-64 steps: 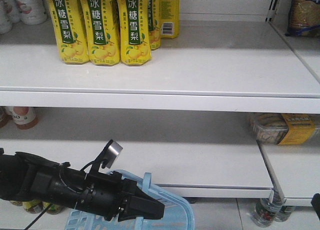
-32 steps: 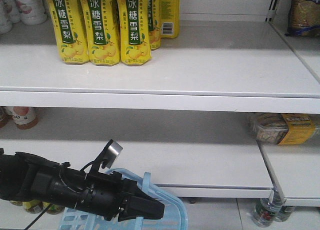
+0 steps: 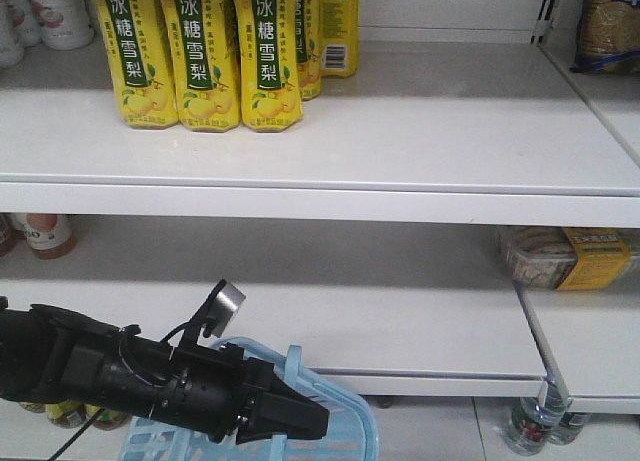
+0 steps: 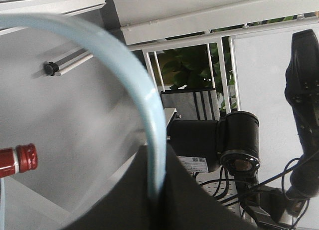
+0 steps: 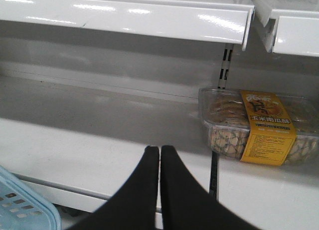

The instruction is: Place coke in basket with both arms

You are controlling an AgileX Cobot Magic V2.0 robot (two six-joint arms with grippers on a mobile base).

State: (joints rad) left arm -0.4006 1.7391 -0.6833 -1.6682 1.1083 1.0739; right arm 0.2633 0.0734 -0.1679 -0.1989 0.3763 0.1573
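Clamped between the black fingers of the left gripper (image 4: 155,190) is the thin, pale blue handle (image 4: 124,70) of the basket (image 3: 350,426), which arches up and away to the left in the left wrist view. From the front, that gripper (image 3: 290,413) is seen at the end of a black arm (image 3: 90,366) reaching in from the left, with a small round silver-faced part (image 3: 228,299) on a stalk above it and the basket hanging partly behind and below its tip. A red bottle cap (image 4: 20,159) is visible at the left edge of the left wrist view. The right gripper (image 5: 160,152) is closed, its two fingertips pressed together with nothing between them, pointing at a white shelf (image 5: 99,135). A corner of the basket (image 5: 25,207) is seen at lower left of that view, and a clear tray of biscuits with a yellow label (image 5: 259,125) rests on the shelf to the right. Yellow drink bottles (image 3: 205,51) stand on the upper shelf (image 3: 420,131). No coke can is seen in any view.
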